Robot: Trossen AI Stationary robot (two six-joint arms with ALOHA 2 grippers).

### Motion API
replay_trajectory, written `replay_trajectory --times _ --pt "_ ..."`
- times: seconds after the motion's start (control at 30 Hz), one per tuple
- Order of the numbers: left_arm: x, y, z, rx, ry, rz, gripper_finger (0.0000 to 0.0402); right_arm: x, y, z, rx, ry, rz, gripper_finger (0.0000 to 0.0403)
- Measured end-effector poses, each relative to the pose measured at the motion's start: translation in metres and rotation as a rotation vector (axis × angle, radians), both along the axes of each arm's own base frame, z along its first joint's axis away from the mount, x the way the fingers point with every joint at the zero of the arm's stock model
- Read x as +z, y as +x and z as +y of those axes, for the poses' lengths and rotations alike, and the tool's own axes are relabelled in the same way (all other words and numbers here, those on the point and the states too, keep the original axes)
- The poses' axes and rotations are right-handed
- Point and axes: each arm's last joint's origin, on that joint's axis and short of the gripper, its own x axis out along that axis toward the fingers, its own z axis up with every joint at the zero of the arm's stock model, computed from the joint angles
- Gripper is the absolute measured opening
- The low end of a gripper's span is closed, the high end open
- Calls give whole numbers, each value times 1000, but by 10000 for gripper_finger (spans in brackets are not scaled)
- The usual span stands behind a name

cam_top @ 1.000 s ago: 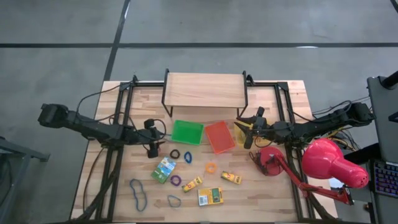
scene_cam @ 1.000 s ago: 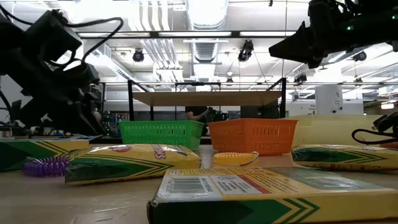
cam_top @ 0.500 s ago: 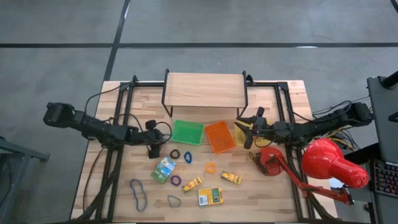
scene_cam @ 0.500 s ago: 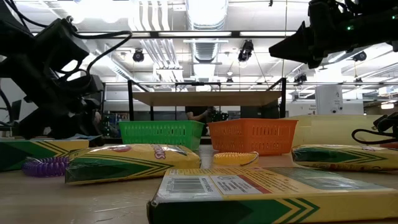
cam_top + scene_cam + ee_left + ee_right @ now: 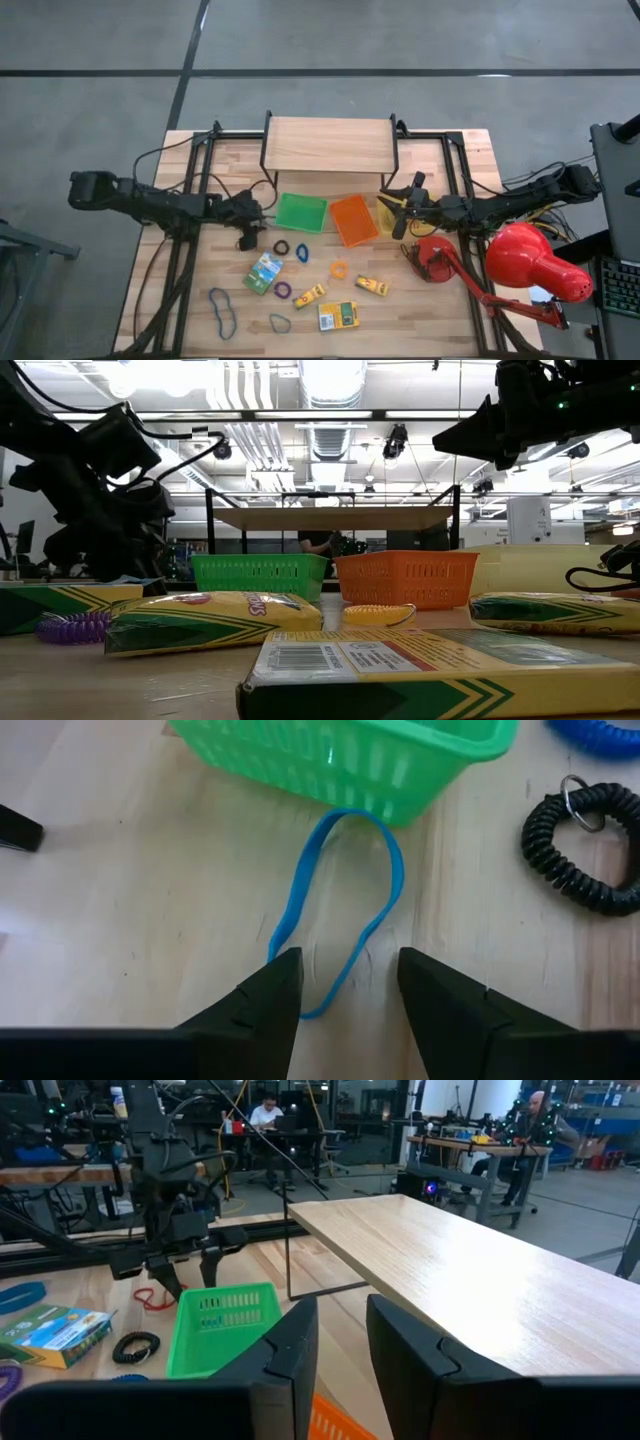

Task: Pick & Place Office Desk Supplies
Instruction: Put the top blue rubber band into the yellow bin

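Observation:
A blue rubber-band loop (image 5: pixel 340 910) lies flat on the wood, its far end against the green tray (image 5: pixel 350 760). My left gripper (image 5: pixel 345 985) (image 5: pixel 250 228) is open and points steeply down. Its fingers stand on either side of the loop's near end without touching it. A black coil band (image 5: pixel 585 860) lies beside the loop. Printed boxes (image 5: pixel 263 272) (image 5: pixel 338 316) and more bands (image 5: pixel 222 310) (image 5: pixel 339 268) lie toward the near edge. My right gripper (image 5: pixel 340 1340) (image 5: pixel 400 208) is open, level and holds nothing above the yellow tray (image 5: pixel 388 215).
Green (image 5: pixel 301 212), orange (image 5: pixel 353 219) and yellow trays stand in a row mid-table, in front of a wooden shelf (image 5: pixel 328 145). A big red desk lamp (image 5: pixel 535 262) with its base (image 5: pixel 430 258) fills the near right. People sit in the room behind.
My left gripper has swung a little toward the green tray and sunk slightly, turning as it went. It stays open. My right arm has kept still.

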Motion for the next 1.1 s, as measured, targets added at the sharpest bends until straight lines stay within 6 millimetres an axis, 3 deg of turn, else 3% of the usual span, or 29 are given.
replay_trajectory --times 0.33,0.77,1.1 --pt "0 0 1 -38 -6 -3 152 0 0 0 0 0 0 95" --pt "0 1 -1 -60 -46 -28 11 0 0 0 0 0 0 79" --pt "2 2 -1 -53 -54 -46 4 0 0 0 0 1 0 91"
